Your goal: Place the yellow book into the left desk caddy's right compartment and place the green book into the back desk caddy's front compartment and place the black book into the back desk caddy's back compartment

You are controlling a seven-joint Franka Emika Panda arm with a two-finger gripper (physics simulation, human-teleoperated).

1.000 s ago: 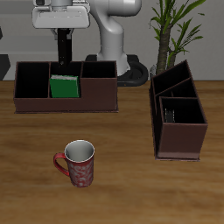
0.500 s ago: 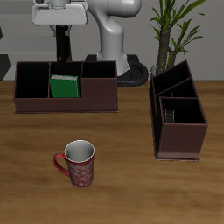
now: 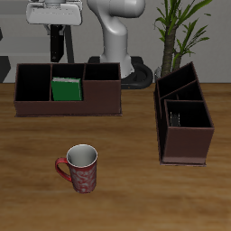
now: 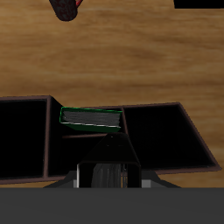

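Note:
My gripper hangs high above the back desk caddy, over its rear wall, shut on the black book. The book hangs upright and edge-on, clear of the caddy. In the wrist view its grey page edge shows close up between the jaws. The green book stands in the caddy's middle compartment, and the wrist view shows its top. The left desk caddy stands apart near the plant. I see no yellow in it, so the yellow book is hidden or out of view.
A red mug stands nearer the table's front edge, also caught in the wrist view. A potted plant rises behind the left desk caddy. The robot's base stands behind the back caddy.
The gripper has risen and drifted sideways along the back caddy, carrying the black book up with it. The green book, mug and both caddies stay put.

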